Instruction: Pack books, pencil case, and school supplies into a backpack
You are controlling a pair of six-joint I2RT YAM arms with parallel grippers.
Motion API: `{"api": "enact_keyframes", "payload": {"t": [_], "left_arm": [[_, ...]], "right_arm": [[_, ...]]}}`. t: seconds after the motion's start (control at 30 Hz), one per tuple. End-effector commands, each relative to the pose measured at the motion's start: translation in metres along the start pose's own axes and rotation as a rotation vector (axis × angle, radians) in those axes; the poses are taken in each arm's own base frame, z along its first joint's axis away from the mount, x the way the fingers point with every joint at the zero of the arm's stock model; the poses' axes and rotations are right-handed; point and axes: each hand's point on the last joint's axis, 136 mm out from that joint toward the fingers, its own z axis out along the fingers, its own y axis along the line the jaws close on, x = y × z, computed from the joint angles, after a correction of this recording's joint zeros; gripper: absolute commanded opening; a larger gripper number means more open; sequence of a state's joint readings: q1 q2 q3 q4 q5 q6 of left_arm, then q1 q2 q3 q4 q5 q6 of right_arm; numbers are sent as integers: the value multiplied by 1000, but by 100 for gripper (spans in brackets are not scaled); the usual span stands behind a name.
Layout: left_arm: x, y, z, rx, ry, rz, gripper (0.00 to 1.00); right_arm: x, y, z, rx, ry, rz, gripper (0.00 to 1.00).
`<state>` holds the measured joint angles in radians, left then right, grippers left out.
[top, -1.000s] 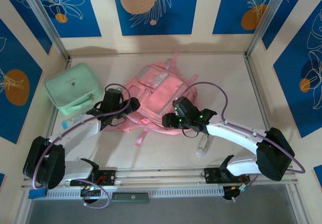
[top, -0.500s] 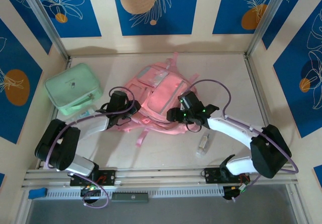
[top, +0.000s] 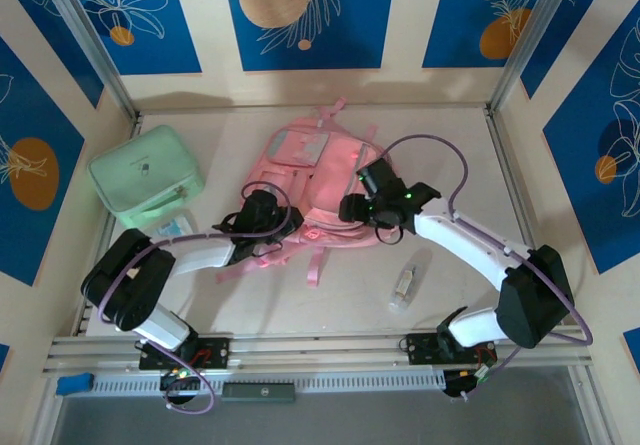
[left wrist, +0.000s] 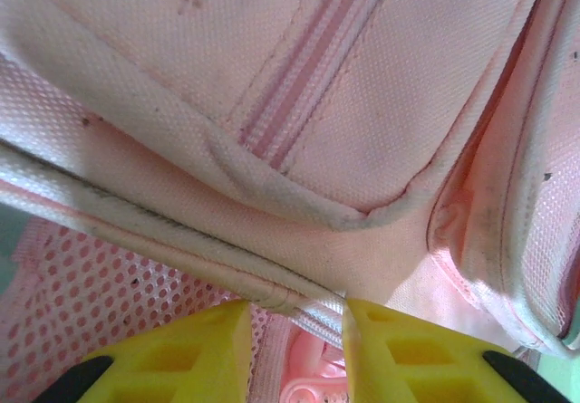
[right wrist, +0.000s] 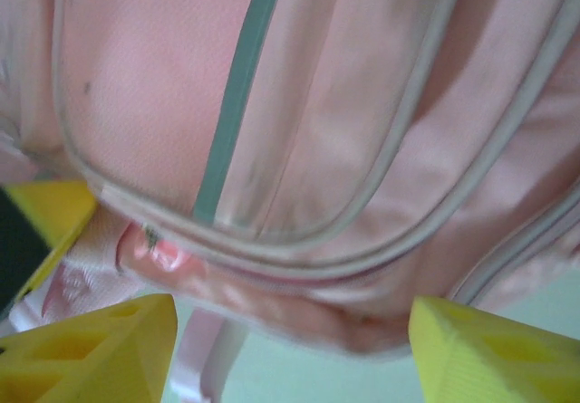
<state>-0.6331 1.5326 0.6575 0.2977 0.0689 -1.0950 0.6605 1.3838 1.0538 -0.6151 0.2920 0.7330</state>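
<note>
Blue floral wall panels (top: 310, 15) ring a pale bench (top: 450, 145). Large pink fabric backpack (top: 315, 180) lies mid-bench, with a mint-green boxy zip case (top: 145, 175) to its left and a small clear plastic bottle (top: 404, 285) near-right, apart. Left wrist view: left claw (left wrist: 294, 317) pinches the backpack's piped hem. Right claw (right wrist: 290, 331) stands wide apart.

One backpack (top: 312, 180), one case (top: 145, 175), one bottle (top: 404, 285), one packet (top: 174, 227).

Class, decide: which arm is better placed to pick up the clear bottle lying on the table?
Right. The clear bottle lies right of the backpack, and the right tool stands open; the left tool pinches the backpack's edge.
</note>
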Motion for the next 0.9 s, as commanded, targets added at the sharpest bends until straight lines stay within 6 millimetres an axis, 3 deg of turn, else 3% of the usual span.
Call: {"api": "enact_keyframes", "payload": {"t": [0.0, 0.13, 0.33, 0.57, 0.87], "left_arm": [[-9, 3, -13, -12, -38, -2, 33], [-17, 10, -26, -11, -65, 2, 35], [-18, 28, -34, -59, -58, 24, 36], [-6, 44, -27, -56, -9, 10, 35], [2, 53, -22, -48, 10, -13, 32]], "right_arm": [[27, 0, -6, 123, 27, 66, 68], [46, 35, 14, 101, 50, 129, 64], [45, 76, 45, 114, 35, 222, 54], [34, 93, 73, 150, 9, 276, 45], [38, 85, 97, 213, -14, 371, 37]]}}
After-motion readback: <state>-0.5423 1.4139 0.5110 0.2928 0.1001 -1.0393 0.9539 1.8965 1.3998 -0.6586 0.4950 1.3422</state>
